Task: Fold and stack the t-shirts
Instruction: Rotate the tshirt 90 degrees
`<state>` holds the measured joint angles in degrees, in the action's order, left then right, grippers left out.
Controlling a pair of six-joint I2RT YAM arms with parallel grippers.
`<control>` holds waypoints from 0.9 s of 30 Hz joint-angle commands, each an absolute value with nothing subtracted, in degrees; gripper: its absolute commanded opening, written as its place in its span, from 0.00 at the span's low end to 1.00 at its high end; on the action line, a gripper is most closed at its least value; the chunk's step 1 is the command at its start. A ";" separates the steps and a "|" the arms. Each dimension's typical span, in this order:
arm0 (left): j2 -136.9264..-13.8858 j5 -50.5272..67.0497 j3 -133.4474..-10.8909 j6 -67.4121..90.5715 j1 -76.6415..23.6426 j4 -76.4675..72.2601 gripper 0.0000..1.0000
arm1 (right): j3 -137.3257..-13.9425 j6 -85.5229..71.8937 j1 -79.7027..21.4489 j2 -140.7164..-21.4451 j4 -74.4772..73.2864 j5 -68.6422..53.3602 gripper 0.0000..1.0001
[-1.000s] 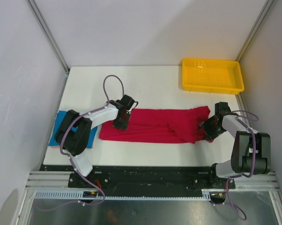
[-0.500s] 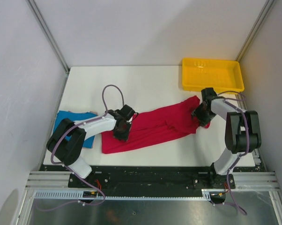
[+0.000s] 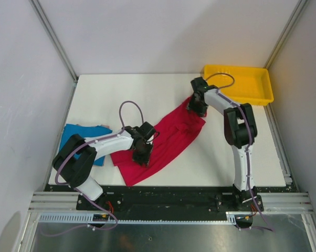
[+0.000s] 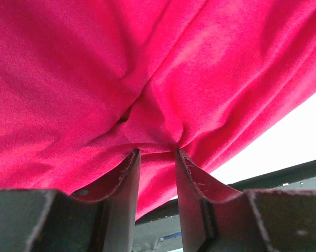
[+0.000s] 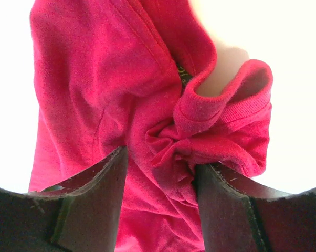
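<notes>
1. On the white table [image 3: 147, 89], the crimson t-shirt [image 3: 168, 137] runs in a diagonal band from the near left toward the far right.
2. Its far end stops close to the yellow tray [image 3: 237, 98], which sits at the table's far right corner.
3. At the near end of the shirt, the left gripper [image 4: 157, 152] rests part open on the red cloth, and creases fan out from its fingertips.
4. At the far end, the right gripper [image 5: 160, 157] is closed around a thick bunch of the same shirt, just beside the ribbed collar [image 5: 226, 107], which curls up in a loop.
5. Against the table's left edge lies the blue t-shirt [image 3: 76, 132], flat and partly covered by the left arm [image 3: 103, 143].
6. Whether the blue t-shirt touches the red one cannot be told.
</notes>
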<state>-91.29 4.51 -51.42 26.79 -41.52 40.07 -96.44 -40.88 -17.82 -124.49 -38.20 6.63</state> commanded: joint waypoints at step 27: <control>-110.15 10.17 -87.90 29.42 -34.45 38.95 0.38 | -146.30 -17.68 -19.26 -152.19 -35.31 7.48 0.75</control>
